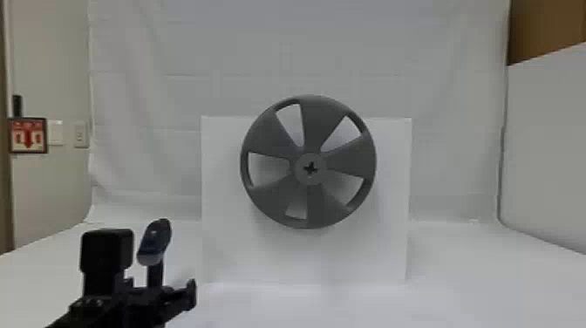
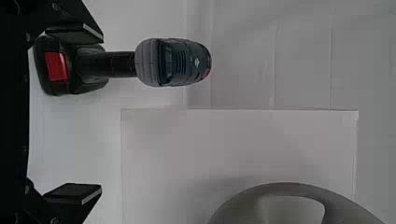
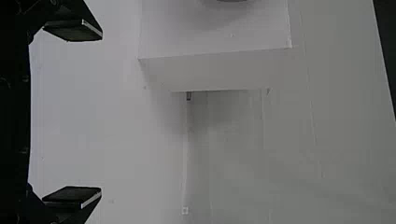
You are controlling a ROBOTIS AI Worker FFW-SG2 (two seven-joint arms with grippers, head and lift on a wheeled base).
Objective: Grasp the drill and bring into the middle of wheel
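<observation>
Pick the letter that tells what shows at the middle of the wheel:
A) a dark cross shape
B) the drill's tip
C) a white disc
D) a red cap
A: a dark cross shape shows at the hub of the wheel, while the drill is away to the robot's left, by the open left hand.

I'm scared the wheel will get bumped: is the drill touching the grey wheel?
Apart. The left wrist view shows it plainly: a stretch of white panel shows between the drill and the grey wheel.
</observation>
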